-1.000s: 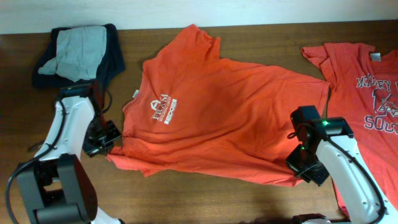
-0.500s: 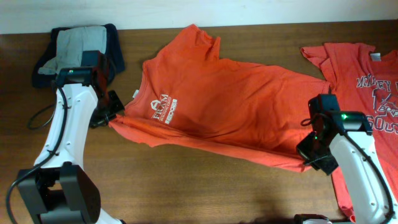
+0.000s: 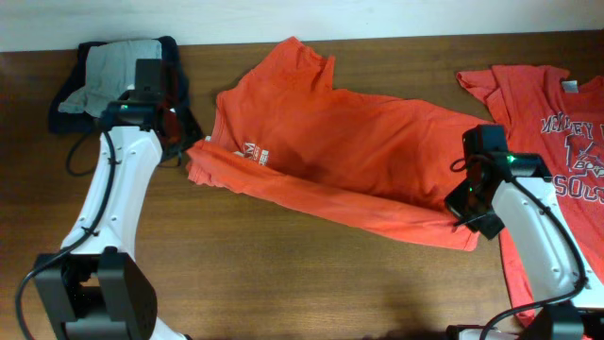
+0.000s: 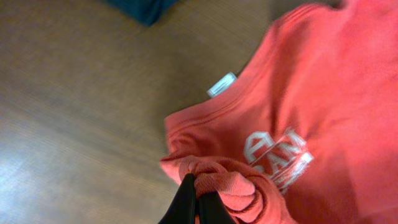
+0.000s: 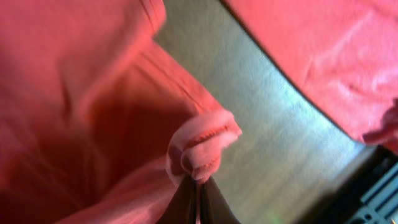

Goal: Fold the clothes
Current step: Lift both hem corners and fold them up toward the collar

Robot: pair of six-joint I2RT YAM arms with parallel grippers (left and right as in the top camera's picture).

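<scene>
An orange-red T-shirt (image 3: 330, 151) lies across the middle of the table, its near edge lifted and rolled over toward the far side. My left gripper (image 3: 192, 148) is shut on that edge at the shirt's left end, a bunch of cloth (image 4: 217, 180) pinched between the dark fingers (image 4: 186, 202) beside the white logo (image 4: 280, 155). At the shirt's right end my right gripper (image 3: 464, 215) is shut on the hem (image 5: 202, 146). A second orange-red T-shirt (image 3: 557, 142) with white lettering lies flat at the right, partly under the right arm.
A dark blue garment with a grey one on it (image 3: 118, 80) sits at the far left corner. The wall edge runs along the back of the wooden table (image 3: 283, 283). The left arm's base stands at the front left.
Both grippers have carried the shirt's near edge away from the front of the table toward the back. The edge now lies folded over the logo, which is half covered.
</scene>
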